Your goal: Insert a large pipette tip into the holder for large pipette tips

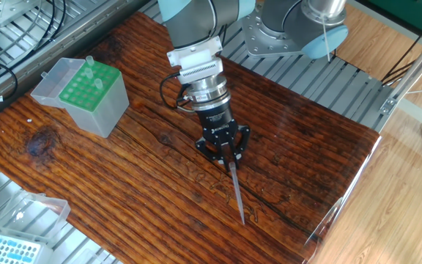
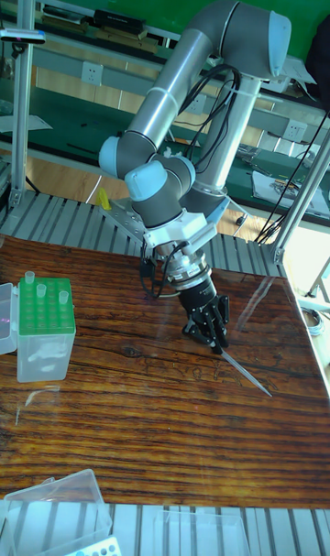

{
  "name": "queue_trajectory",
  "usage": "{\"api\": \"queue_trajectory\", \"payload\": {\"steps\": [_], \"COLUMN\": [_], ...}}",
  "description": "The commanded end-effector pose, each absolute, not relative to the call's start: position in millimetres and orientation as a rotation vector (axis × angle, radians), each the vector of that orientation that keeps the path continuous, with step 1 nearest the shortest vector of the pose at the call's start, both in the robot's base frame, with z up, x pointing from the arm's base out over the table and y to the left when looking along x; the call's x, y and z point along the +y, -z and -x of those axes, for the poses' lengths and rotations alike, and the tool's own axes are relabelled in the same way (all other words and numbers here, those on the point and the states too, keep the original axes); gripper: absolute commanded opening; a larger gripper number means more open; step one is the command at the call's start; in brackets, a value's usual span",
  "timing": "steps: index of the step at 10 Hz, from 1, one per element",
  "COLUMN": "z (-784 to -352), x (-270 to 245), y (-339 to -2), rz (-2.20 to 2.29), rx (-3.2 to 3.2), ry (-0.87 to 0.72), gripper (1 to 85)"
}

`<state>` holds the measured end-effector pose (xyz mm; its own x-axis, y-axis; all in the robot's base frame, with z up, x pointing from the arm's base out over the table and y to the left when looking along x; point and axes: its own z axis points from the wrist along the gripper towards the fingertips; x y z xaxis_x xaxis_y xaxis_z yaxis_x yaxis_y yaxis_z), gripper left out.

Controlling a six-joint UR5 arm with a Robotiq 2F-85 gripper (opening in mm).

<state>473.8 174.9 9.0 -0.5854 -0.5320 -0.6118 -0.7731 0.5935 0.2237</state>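
The large pipette tip point(image 1: 237, 192) point(image 2: 246, 374) is a thin greyish cone lying flat on the wooden table, its fine point touching near the front right. My gripper point(image 1: 229, 160) point(image 2: 218, 343) is closing around its wide end, fingers pointing down at the table. The holder for large pipette tips point(image 1: 92, 95) point(image 2: 44, 322), a translucent box with a green hole plate, stands far to the left of the gripper. Its clear lid point(image 1: 52, 81) hangs open on its left side. A few tips point(image 1: 90, 67) stand upright in its holes.
A flatter box with a light blue grid top point(image 1: 7, 249) and a clear open lid point(image 1: 39, 207) sits off the table's front left corner. The arm's base point(image 1: 291, 29) is behind the table, and black cables point(image 1: 6, 70) lie at the left.
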Motion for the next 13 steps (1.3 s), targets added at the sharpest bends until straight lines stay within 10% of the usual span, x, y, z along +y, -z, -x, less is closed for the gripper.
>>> {"api": "queue_trajectory", "payload": {"steps": [1, 13], "z": [-476, -465], "x": [173, 156], "y": [-10, -20], "rz": [1.022, 1.000], "rx": [2.339, 2.437], "ry": [-0.659, -0.668], "gripper": [21.7, 6.0]}}
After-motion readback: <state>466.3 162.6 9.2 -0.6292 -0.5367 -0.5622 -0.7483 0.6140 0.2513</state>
